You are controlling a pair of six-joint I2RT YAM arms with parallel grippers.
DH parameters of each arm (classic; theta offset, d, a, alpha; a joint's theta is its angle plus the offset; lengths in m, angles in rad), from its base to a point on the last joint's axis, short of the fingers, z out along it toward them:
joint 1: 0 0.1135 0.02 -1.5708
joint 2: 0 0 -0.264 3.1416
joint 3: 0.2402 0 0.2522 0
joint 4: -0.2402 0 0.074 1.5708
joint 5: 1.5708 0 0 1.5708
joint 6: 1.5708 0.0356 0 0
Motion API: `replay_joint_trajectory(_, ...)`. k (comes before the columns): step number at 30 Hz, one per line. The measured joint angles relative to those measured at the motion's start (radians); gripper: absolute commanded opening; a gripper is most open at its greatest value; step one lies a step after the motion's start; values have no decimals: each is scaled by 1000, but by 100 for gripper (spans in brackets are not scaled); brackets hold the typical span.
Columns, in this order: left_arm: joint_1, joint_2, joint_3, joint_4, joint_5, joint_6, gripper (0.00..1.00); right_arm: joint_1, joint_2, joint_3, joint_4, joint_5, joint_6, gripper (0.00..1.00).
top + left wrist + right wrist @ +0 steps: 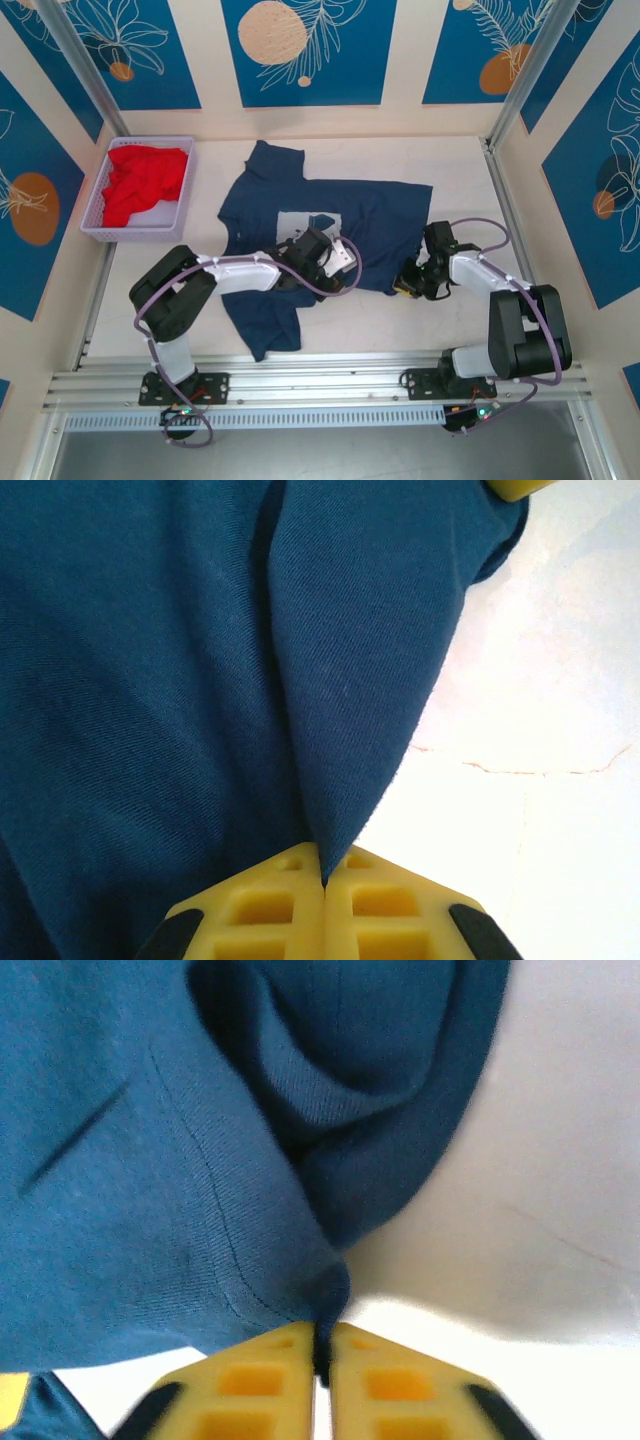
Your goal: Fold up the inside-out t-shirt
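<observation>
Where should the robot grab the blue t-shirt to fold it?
Probably its near edge, coming low from the robot's side: the navy t-shirt lies flat, so only a loose edge can be pinched. The left gripper and right gripper pinch it there.

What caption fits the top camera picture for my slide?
The left gripper and right gripper pinch the navy t-shirt on the white table; red clothes in a basket.

The navy blue cotton t-shirt (380, 215) lies mid-table; left of it, apart, a lilac plastic basket (126, 235) holds a red garment (140, 180).
</observation>
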Motion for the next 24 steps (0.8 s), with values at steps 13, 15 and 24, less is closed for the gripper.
replay_joint_trajectory(13, 0, -71, 4, 26, 120, -29, 0, 42, -164, 381, -275, 155, -135, 3)
replay_joint_trajectory(15, 0, -71, 4, 27, 144, -35, 0, 58, -138, 397, -307, 197, -150, 4)
replay_joint_trajectory(24, 1, -64, 7, 23, 160, -42, 0, 70, 35, 387, -326, 280, -188, 6)
